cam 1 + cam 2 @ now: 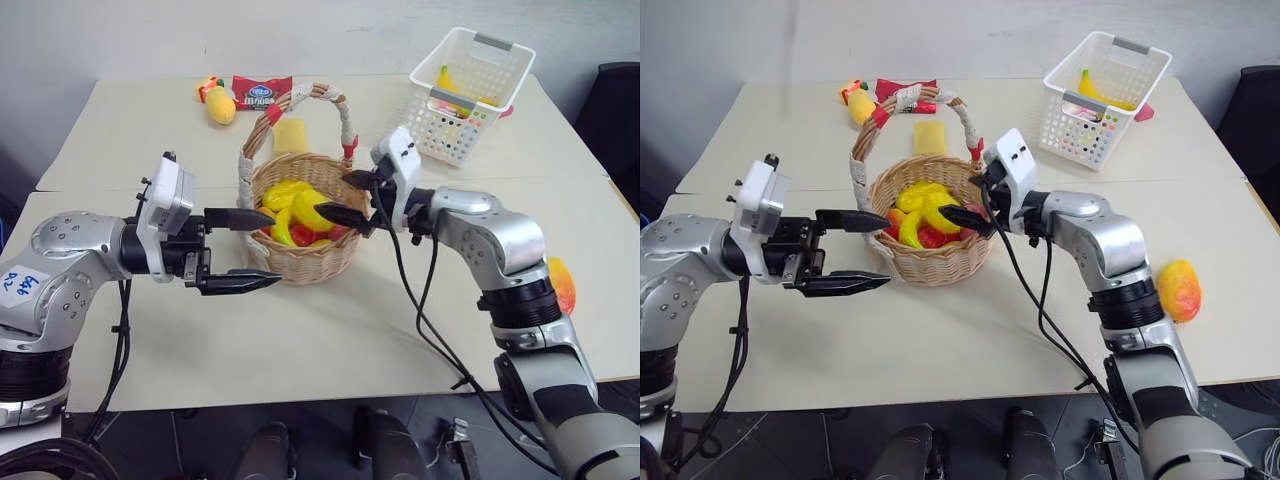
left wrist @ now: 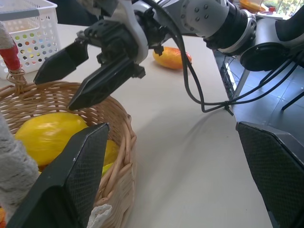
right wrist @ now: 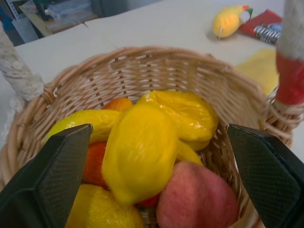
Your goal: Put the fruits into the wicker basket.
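The wicker basket (image 1: 310, 262) stands mid-table and holds several fruits. My right gripper (image 1: 330, 193) hovers over its right rim, open. In the right wrist view a glossy yellow lemon (image 3: 137, 152) lies on the pile between the spread fingers, touching neither. At the basket's left side my left gripper (image 1: 275, 248) is level and open, one finger by the rim and one in front of the wall, holding nothing. The orange-red and yellow mango (image 1: 1178, 290) lies on the table to the right of my right arm.
A white plastic lattice basket (image 1: 470, 95) with a banana stands at the back right. A flat yellow block (image 1: 291, 135) lies behind the wicker basket. A red packet (image 1: 262, 90) and a small yellow fruit (image 1: 220, 103) are at the back left.
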Tool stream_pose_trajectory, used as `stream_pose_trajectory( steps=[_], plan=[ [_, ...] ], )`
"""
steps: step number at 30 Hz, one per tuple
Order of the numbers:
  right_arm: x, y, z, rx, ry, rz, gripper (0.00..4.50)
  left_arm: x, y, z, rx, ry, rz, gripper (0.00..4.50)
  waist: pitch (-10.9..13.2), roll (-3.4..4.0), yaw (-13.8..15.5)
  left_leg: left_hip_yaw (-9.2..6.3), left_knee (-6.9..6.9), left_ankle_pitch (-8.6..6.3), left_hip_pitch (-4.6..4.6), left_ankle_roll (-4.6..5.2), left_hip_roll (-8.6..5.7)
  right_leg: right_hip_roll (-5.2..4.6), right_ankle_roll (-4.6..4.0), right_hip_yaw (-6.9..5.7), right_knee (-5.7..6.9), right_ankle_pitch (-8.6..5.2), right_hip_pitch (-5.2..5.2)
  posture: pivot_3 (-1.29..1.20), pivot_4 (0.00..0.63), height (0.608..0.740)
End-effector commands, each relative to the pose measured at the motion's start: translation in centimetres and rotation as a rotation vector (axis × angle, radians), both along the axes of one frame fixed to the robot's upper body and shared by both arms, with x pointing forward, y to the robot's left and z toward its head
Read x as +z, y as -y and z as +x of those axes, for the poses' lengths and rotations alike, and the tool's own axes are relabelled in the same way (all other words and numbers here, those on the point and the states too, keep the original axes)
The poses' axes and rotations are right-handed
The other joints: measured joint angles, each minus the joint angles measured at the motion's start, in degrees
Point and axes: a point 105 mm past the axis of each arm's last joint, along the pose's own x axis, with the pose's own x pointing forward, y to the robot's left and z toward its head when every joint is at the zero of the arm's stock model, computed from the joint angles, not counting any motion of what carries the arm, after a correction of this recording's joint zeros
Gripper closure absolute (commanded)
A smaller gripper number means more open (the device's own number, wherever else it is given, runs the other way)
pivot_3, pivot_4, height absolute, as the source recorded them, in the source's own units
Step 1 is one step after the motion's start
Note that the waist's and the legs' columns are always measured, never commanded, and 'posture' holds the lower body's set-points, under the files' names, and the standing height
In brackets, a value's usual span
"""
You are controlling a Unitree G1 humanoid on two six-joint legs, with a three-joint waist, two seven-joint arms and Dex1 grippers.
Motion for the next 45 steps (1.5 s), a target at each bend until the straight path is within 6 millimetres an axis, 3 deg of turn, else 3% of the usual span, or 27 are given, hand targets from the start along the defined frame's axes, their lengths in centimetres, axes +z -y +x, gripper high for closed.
stream_pose_trajectory(
  steps=[1, 4, 10, 12, 14, 19, 31, 34, 36, 38, 41, 43, 45],
  plan=[
    [3.9, 5.6, -2.8, -0.080, 0.056, 0.092, 0.01, 0.5, 0.3, -0.1, -0.026, 0.036, -0.008, 0.00, 0.0, 0.00, 0.7, -0.04, 0.04, 0.00, -0.02, 0.00, 0.00, -0.01, 0.00, -0.04, 0.01, 0.00, 0.03, 0.00, 0.150, 0.740],
    [4.9, 11.0, -4.8, -0.261, 0.046, 0.078, 0.01, 0.4, 0.9, -0.2, -0.059, 0.030, -0.012, 0.00, 0.0, -0.01, 1.4, 0.00, 0.14, 0.03, -0.02, 0.05, 0.00, -0.04, 0.07, -0.01, 0.01, 0.04, 0.07, 0.00, 0.150, 0.740],
    [2.1, 22.4, -8.0, -0.819, -0.083, -0.046, 0.01, -0.3, 2.6, -1.2, -0.125, 0.030, -0.032, 0.00, 0.0, -0.01, 1.1, 0.09, 0.06, 0.04, 0.53, 0.07, 0.03, -0.02, 0.08, 0.13, 0.03, 0.05, 0.57, 0.00, 0.150, 0.740],
    [0.9, 25.4, -9.0, -0.985, -0.134, -0.105, 0.01, -0.4, 3.1, -1.5, -0.136, 0.027, -0.052, 0.00, 0.0, -0.01, 1.1, 0.15, 0.06, 0.04, 0.65, 0.07, 0.03, -0.02, 0.08, 0.25, 0.10, 0.05, 0.63, 0.00, 0.150, 0.740],
    [-0.3, 26.8, -9.7, -1.044, -0.193, -0.117, 0.01, -0.5, 3.5, -1.6, -0.137, 0.022, -0.069, 0.00, 0.0, -0.01, 1.0, 0.19, 0.07, 0.05, 0.70, 0.08, 0.03, -0.02, 0.08, 0.34, 0.13, 0.05, 0.64, 0.00, 0.150, 0.740],
    [-4.0, 28.1, -10.1, -1.085, -0.327, -0.134, 0.01, -1.1, 3.5, -1.6, -0.122, 0.015, -0.064, 0.00, 0.0, -0.01, 0.9, 0.23, 0.06, 0.06, 0.79, 0.08, 0.04, 0.01, 0.08, 0.42, 0.18, 0.06, 0.66, 0.00, 0.150, 0.740],
    [-10.6, 29.3, -8.1, -1.100, -0.499, -0.013, 0.01, -0.5, 3.4, -1.8, -0.103, 0.040, -0.064, 0.00, 0.0, 0.00, 1.3, 0.17, 0.07, 0.08, 0.74, 0.12, -0.02, 0.00, 0.11, 0.34, 0.08, 0.07, 0.70, 0.00, 0.150, 0.740],
    [-11.0, 28.8, -7.6, -1.069, -0.509, 0.021, 0.54, -0.4, 3.2, -1.7, -0.093, 0.048, -0.058, 0.00, 0.0, 0.00, 1.2, 0.18, 0.06, 0.08, 0.74, 0.12, 0.00, 0.01, 0.11, 0.34, 0.08, 0.07, 0.70, 0.00, 0.150, 0.740],
    [-9.9, 27.8, -7.3, -0.999, -0.473, 0.040, 1.15, -0.2, 3.0, -1.7, -0.081, 0.054, -0.059, 0.00, 0.0, 0.00, 1.2, 0.18, 0.06, 0.08, 0.74, 0.11, 0.01, 0.01, 0.10, 0.34, 0.09, 0.07, 0.70, 0.00, 0.150, 0.740],
    [-8.9, 26.7, -7.1, -0.931, -0.430, 0.057, 1.29, -0.1, 2.9, -1.7, -0.073, 0.056, -0.060, 0.00, 0.0, 0.01, 1.2, 0.18, 0.06, 0.08, 0.74, 0.11, 0.01, 0.02, 0.11, 0.35, 0.08, 0.07, 0.70, 0.00, 0.150, 0.740],
    [-4.6, 19.4, -7.3, -0.513, -0.342, 0.125, 1.31, 0.1, 2.3, -1.3, -0.029, 0.058, -0.070, 0.00, 0.0, 0.05, 0.9, 0.19, 0.06, 0.08, 0.75, 0.11, 0.03, 0.03, 0.11, 0.37, 0.09, 0.07, 0.69, 0.00, 0.150, 0.740],
    [-3.5, 16.5, -7.9, -0.366, -0.323, 0.111, 1.31, 0.3, 1.9, -1.0, -0.006, 0.057, -0.080, 0.00, 0.0, 0.07, 0.6, 0.16, 0.06, 0.08, 0.77, 0.09, 0.09, 0.06, 0.11, 0.36, 0.10, 0.07, 0.69, 0.00, 0.150, 0.740],
    [-2.5, 12.1, -7.7, -0.192, -0.294, 0.098, 1.31, 0.9, 1.0, -0.6, 0.036, 0.055, -0.101, 0.00, 0.1, 0.03, 0.4, 0.08, 0.06, 0.06, 0.78, 0.05, 0.13, 0.10, 0.10, 0.33, 0.07, 0.07, 0.74, 0.00, 0.150, 0.740]
  ],
)
